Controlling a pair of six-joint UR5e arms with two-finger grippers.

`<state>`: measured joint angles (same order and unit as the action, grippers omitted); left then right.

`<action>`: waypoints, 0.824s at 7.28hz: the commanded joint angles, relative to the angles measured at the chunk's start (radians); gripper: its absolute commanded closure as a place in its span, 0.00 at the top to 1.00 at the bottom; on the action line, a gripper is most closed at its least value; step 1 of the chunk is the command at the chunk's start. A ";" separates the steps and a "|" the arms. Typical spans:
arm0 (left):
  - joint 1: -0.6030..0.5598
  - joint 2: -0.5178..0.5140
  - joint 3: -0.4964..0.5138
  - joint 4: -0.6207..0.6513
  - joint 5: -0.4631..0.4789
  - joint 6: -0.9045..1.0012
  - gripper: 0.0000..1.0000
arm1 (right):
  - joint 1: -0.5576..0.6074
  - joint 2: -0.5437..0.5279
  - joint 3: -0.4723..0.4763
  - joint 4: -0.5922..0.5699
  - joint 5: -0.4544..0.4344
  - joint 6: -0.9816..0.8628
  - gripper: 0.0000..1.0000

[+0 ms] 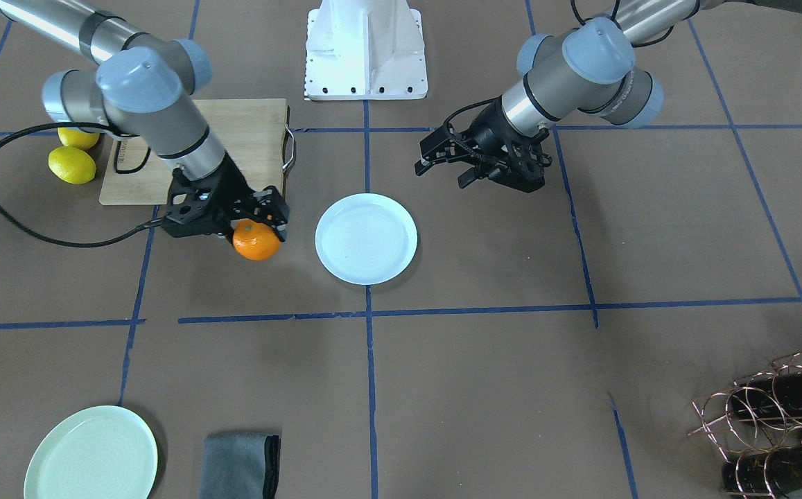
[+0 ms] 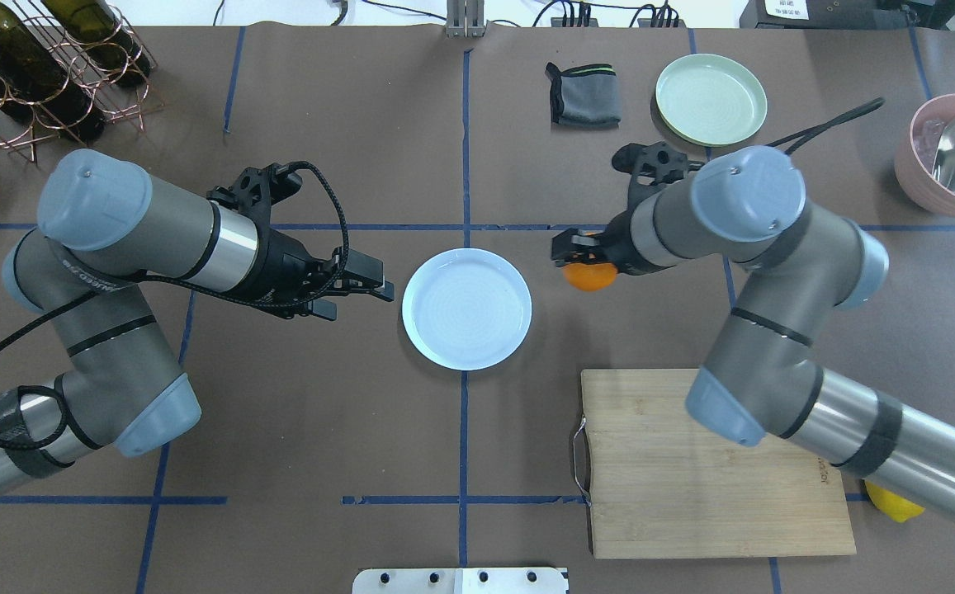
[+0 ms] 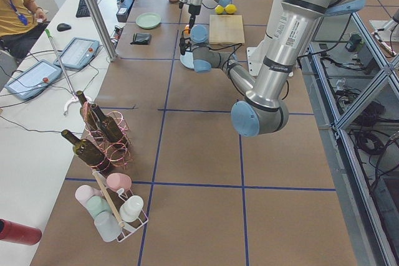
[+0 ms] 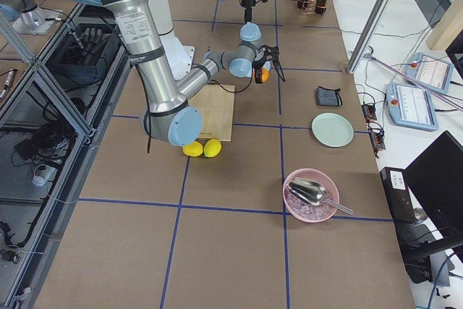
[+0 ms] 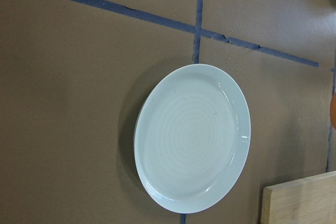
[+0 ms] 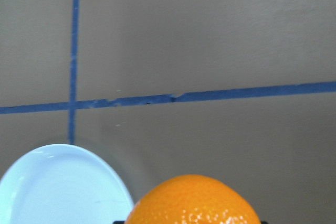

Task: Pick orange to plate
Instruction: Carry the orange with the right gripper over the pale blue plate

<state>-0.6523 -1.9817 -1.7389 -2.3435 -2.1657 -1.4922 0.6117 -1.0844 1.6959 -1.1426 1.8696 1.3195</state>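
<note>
The orange sits between the fingers of my right gripper, which is shut on it from above. It is a short way off the white plate, on the robot's right of it and apart from its rim. The right wrist view shows the orange at the bottom edge with the plate at lower left. My left gripper hovers open and empty on the plate's other side. The left wrist view looks down on the bare plate.
A wooden cutting board lies near the robot's right, with two lemons beside it. A pale green plate, a grey cloth, a pink bowl with a scoop and a wine rack line the far side.
</note>
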 commanded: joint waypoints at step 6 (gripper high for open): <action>-0.010 0.083 -0.080 0.001 0.004 -0.005 1.00 | -0.165 0.236 -0.254 -0.020 -0.199 0.165 0.52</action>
<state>-0.6626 -1.8997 -1.8188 -2.3424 -2.1615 -1.4944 0.4516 -0.8485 1.4481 -1.1581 1.6727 1.4816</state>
